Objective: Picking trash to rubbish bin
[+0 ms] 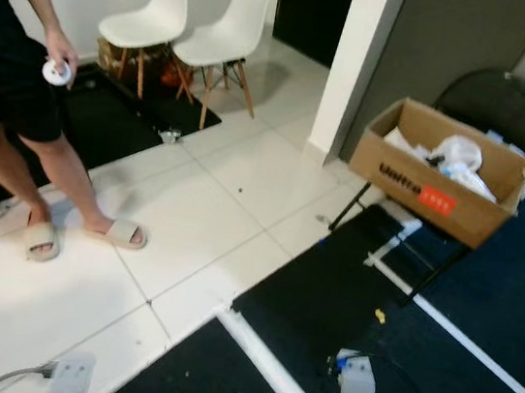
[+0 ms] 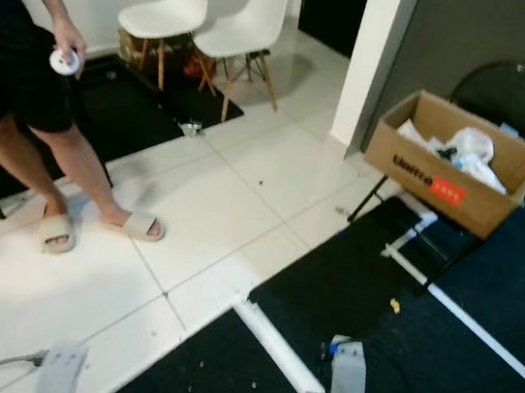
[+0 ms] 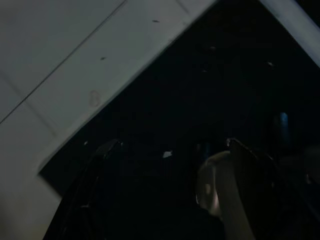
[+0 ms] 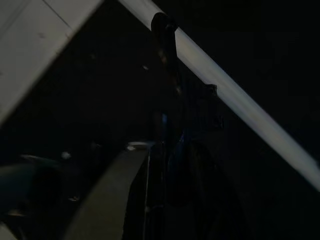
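I am seeing a cardboard box (image 1: 439, 172) of crumpled white trash (image 1: 457, 155) sitting on a black chair (image 1: 510, 106) at upper right, a person (image 1: 14, 83) standing at left on white tiles, my left gripper (image 3: 165, 190) hanging with fingers spread over dark mat, and I cannot tell my right gripper's (image 4: 167, 125) state.

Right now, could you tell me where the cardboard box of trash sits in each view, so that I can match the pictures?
Left eye view: cardboard box at upper right, resting on a dark folding chair.
Right eye view: the box again at upper right, on the same chair.
Left wrist view: not in it; dark mat and pale tile.
Right wrist view: not in it.
Shared landmark: the two white chairs at top centre of both eye views.
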Available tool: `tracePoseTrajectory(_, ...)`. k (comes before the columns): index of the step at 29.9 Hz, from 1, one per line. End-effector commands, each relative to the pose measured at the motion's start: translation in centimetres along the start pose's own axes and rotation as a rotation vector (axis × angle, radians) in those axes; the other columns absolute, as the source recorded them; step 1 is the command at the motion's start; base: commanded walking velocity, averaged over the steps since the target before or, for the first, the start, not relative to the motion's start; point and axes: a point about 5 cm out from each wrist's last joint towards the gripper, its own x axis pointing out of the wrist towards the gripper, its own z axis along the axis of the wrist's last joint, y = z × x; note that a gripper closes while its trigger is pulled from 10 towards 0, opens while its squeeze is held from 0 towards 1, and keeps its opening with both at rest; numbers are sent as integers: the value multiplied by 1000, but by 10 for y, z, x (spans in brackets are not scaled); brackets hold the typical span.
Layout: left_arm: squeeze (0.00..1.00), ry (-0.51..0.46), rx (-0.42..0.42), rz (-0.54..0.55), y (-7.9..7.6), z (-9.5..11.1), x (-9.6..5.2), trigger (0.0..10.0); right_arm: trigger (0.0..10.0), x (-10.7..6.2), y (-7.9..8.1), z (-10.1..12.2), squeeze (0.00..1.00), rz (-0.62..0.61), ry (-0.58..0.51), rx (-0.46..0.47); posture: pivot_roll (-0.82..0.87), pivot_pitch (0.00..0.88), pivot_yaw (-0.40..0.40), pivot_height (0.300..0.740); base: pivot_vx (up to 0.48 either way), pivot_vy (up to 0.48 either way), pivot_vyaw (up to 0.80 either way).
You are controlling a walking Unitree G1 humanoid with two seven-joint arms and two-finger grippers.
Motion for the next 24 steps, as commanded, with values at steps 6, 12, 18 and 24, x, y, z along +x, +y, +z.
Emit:
tracePoseTrajectory(6,0,50,4,12,1,-13,-3,10000,10000,0,3,-13,0,3,45,4,88,0,14,740,0,0,-775)
tracePoseTrajectory(12,0,78,-38,37,5,-27,-7,10000,10000,-3,-6,-25,0,-25,81,-1,110,0,6,740,0,0,-775)
tracePoseTrajectory(18,0,144,-31,53,7,-49,-13,10000,10000,-4,-8,-34,0,-30,108,-24,122,0,5,740,0,0,-775)
tracePoseTrajectory(24,0,146,-71,52,8,-52,-15,10000,10000,-4,-6,-33,0,-20,103,-20,127,0,4,740,0,0,-775)
